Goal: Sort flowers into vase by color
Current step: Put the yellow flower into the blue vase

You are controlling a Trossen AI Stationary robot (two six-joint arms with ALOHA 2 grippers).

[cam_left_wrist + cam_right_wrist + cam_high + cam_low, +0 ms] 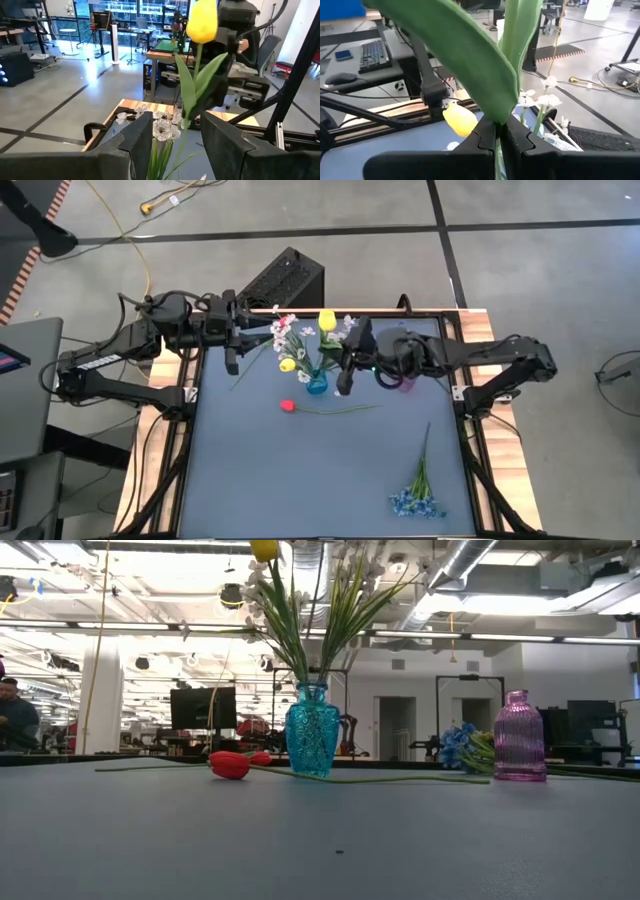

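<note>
A blue glass vase (316,384) stands at the table's far middle and holds white blossom sprays (285,330) and a yellow tulip (288,364). It also shows in the low view (312,740). My right gripper (342,370) is beside the vase on its right, shut on a second yellow tulip (327,320). My left gripper (250,338) is open on the vase's left. Its fingers (145,137) stand on either side of the stems and touch nothing. A red tulip (288,406) lies on the table in front of the vase. A blue blossom spray (418,498) lies near right. My right gripper pinches the yellow tulip's green stem at the base of its leaves (501,119) between its two fingertips. The fingers come about level from the table's right side, across the stem. The tulip stands upright, bud (202,20) on top. Its lower end is hidden.
A purple glass vase (519,737) stands right of the blue one, partly under my right arm (450,358). The red tulip's stem (345,409) runs toward the table's right. A black box (285,278) sits beyond the far edge. The near half of the table has free room.
</note>
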